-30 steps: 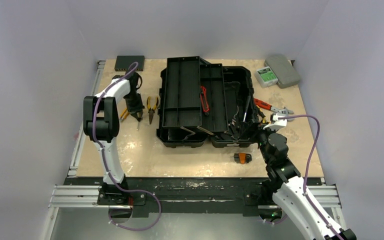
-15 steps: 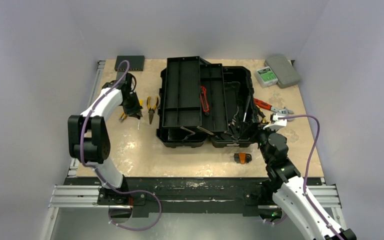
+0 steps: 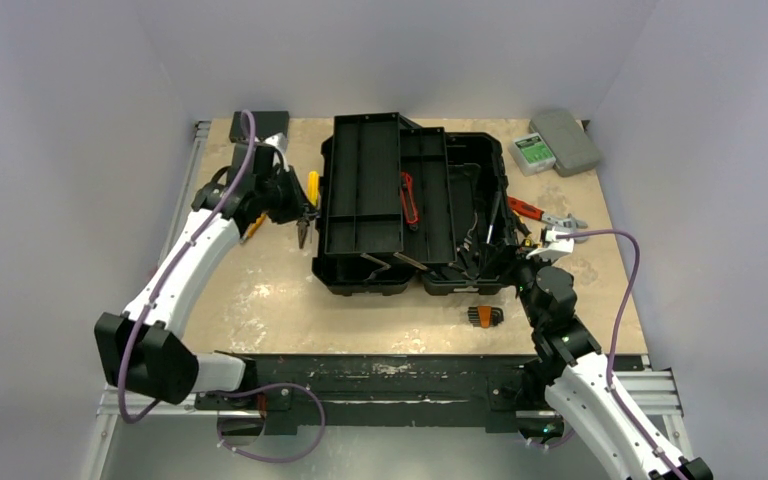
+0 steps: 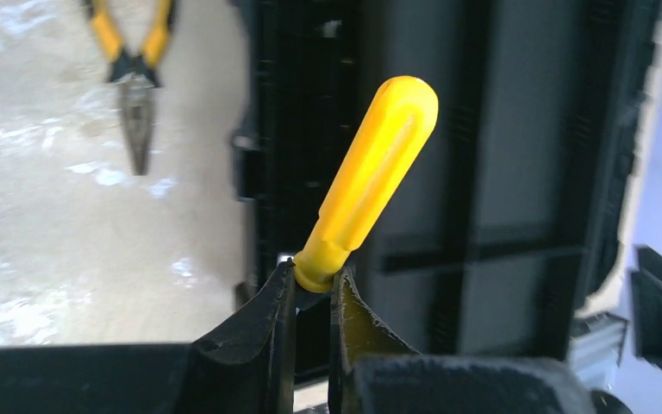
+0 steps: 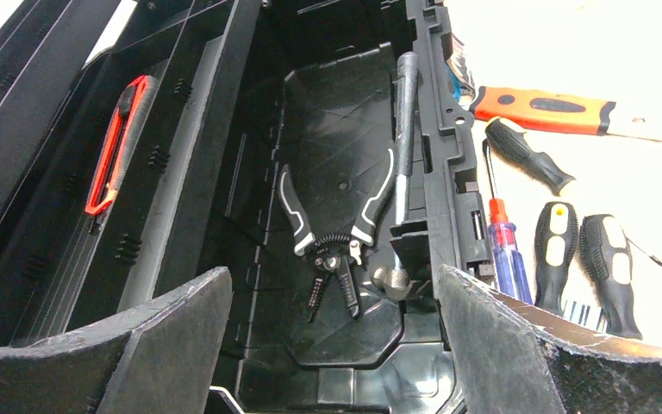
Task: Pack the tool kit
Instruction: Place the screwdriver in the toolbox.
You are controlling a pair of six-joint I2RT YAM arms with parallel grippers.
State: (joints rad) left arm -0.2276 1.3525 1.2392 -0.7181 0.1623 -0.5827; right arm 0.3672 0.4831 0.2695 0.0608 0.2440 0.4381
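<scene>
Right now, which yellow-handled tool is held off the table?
The one with the plain round yellow handle, pinched at its base by the left gripper near the toolbox. The yellow-and-black pliers lie flat on the table.

The left pincer point(image 4: 310, 280) pinches a yellow-handled tool point(image 4: 371, 172) at the thin end of its handle. The handle sticks up and leans to the right. Its metal part is hidden between the fingers. Behind it is the black toolbox point(image 4: 500, 172). Yellow-handled pliers point(image 4: 136, 78) lie on the pale bench point(image 4: 52, 216), points toward the camera.
</scene>
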